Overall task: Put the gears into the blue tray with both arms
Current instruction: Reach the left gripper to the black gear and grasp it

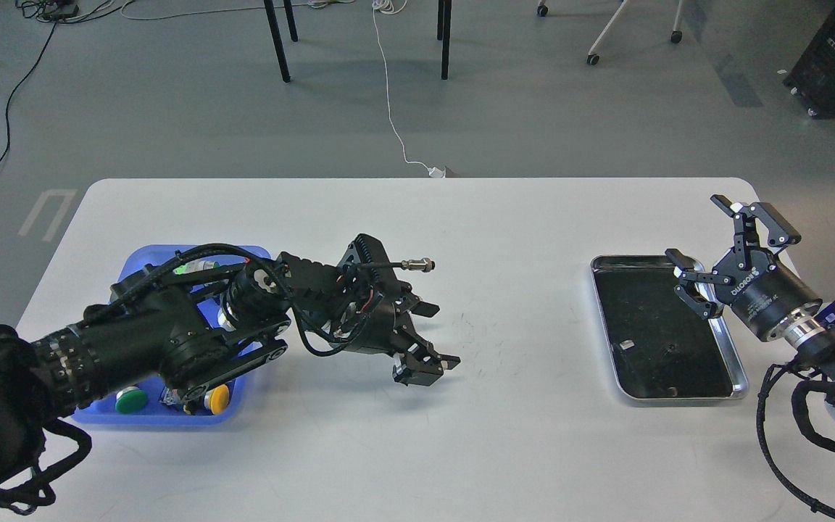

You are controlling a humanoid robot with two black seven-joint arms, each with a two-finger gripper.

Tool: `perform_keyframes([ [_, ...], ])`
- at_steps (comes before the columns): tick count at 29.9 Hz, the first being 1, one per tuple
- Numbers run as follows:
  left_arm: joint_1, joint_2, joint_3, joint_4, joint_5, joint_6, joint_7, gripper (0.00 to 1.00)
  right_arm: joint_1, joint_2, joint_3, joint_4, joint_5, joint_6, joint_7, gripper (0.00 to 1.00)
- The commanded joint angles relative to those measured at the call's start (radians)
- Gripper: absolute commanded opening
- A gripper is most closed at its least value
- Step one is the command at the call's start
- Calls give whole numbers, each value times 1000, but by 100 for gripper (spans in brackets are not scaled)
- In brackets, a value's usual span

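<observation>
Both sets of jaws stand apart and hold nothing: your left gripper (428, 341) hangs over bare desk (504, 239) just right of the blue tray (143, 262), and your right gripper (722, 250) hovers at the far right edge of the steel tray (738, 377). Pale specks in that steel tray, near its front edge, may be the gears (671, 348); they are too small to be sure. Expect them to be light, hard and slippery on metal. Pinch one across its rim with the fingertips, low, so it cannot skate away.
</observation>
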Motion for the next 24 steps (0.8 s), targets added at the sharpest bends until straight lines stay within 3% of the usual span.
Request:
perform_keyframes([
  [1, -6, -25, 28, 52, 0, 0, 0, 71, -1, 0, -2, 0, 0, 0, 0, 97],
  [5, -5, -21, 36, 55, 0, 0, 0, 57, -1, 0, -2, 1, 0, 0, 0, 97],
  [12, 5, -16, 36, 78, 0, 0, 0, 56, -1, 1, -3, 1, 0, 0, 0, 97],
  [19, 8, -21, 36, 78, 0, 13, 0, 40, -1, 1, -2, -3, 0, 0, 0, 97],
  [24, 9, -25, 39, 81, 0, 17, 0, 39, -1, 0, 0, 0, 0, 0, 0, 97],
])
